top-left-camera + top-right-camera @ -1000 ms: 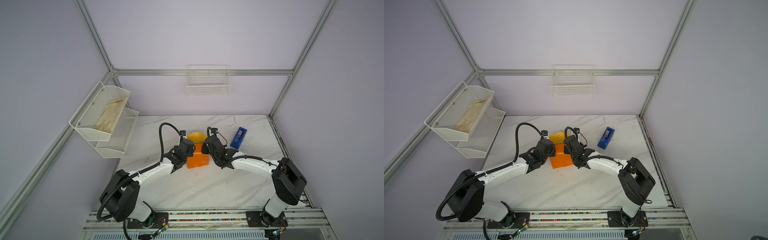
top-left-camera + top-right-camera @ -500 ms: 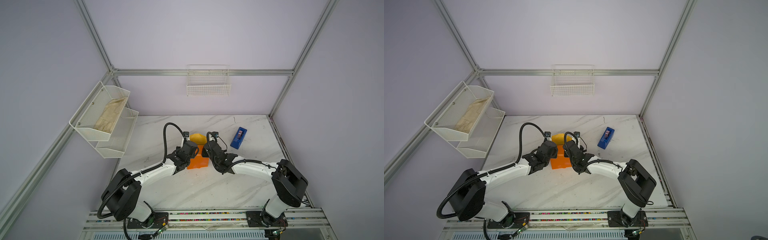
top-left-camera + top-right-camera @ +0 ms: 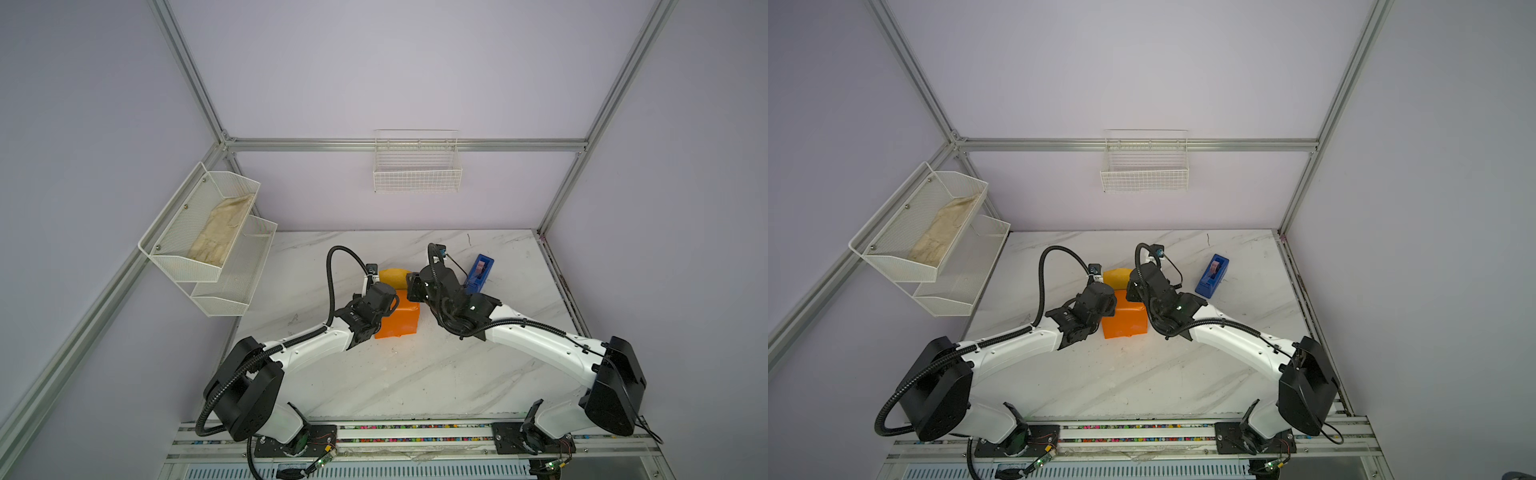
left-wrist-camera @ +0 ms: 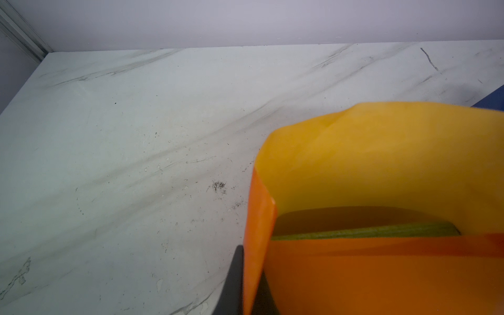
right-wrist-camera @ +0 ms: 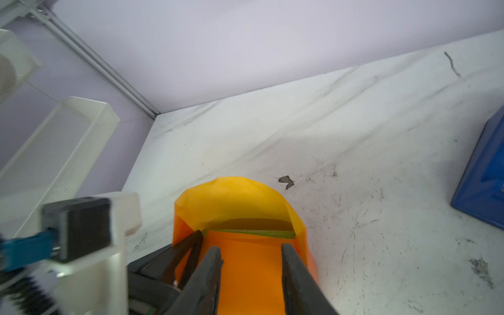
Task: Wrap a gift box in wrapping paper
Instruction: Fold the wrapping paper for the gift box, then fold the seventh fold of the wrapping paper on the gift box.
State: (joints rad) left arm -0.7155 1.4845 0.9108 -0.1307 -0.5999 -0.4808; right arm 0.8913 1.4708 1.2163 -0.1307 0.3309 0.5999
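The marble-patterned bench [image 3: 415, 374] carries all task items. The left arm [image 3: 307, 349] and the right arm [image 3: 536, 340] both reach inward and meet near the bench centre. A two-tier white mesh rack [image 3: 232, 286] is fixed to the left wall, and its upper tier holds a beige cloth [image 3: 220, 232]. A white wire basket [image 3: 417, 174] hangs on the rear wall. The wrapping paper [image 3: 399, 318] sits at the bench centre between the two wrists. It is folded up around the gift box [image 4: 365, 231]: an orange panel lies over the top, and a yellow flap stands curved behind it. A blue tape dispenser [image 3: 480, 274] stands on the bench just beyond the right wrist, apart from the paper. Only a thin olive-green edge of the gift box is visible, inside the paper. The left end effector [image 4: 248, 291] is closed, pinching a side wall of the wrapping paper. The right end effector [image 5: 251, 249] is narrowly parted above the orange panel and holds nothing.
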